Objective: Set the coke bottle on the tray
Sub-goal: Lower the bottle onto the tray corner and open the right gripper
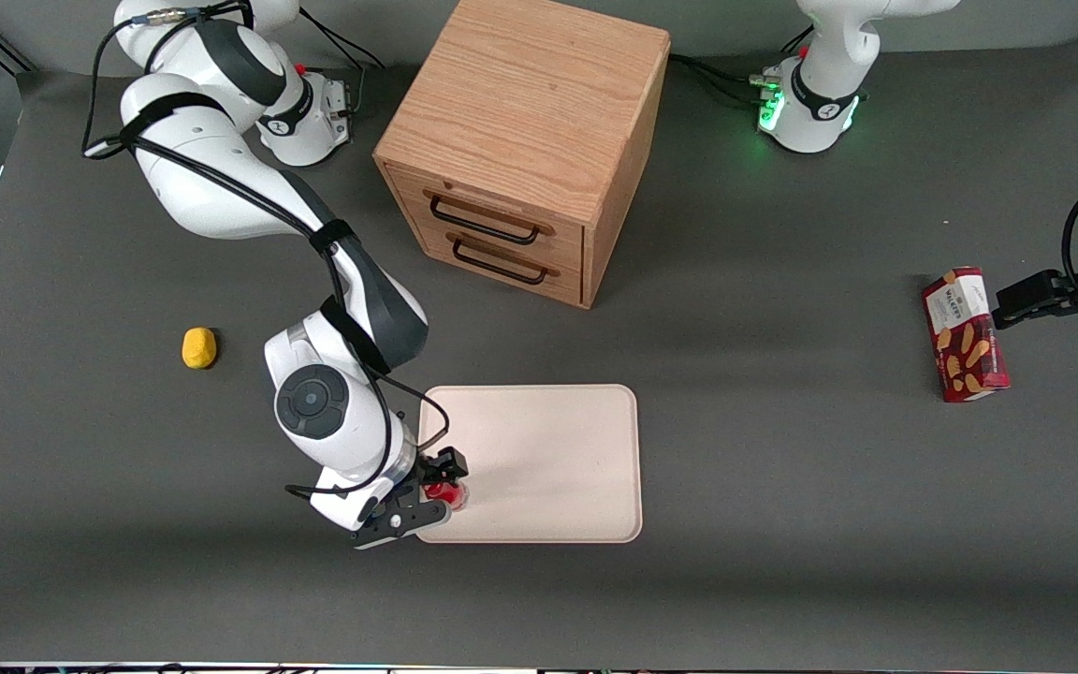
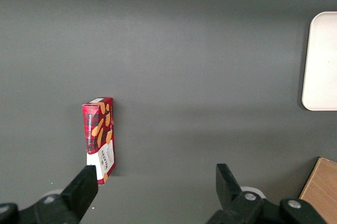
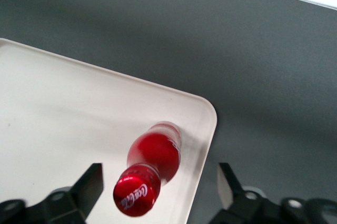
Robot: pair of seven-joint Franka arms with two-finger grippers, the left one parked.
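The coke bottle (image 3: 150, 174), glossy red with a red cap and white lettering, stands upright on the pale beige tray (image 3: 68, 108) close to its rounded corner. In the front view the bottle (image 1: 446, 493) shows at the tray's (image 1: 548, 459) corner nearest the working arm and the camera. My gripper (image 3: 160, 184) is open, its two black fingers (image 3: 89, 182) standing apart on either side of the bottle's cap without touching it. In the front view the gripper (image 1: 434, 487) sits right over the bottle.
A wooden drawer cabinet (image 1: 525, 140) stands farther from the camera than the tray. A small yellow object (image 1: 199, 347) lies toward the working arm's end. A red snack box (image 1: 965, 334) lies toward the parked arm's end, also in the left wrist view (image 2: 99, 139).
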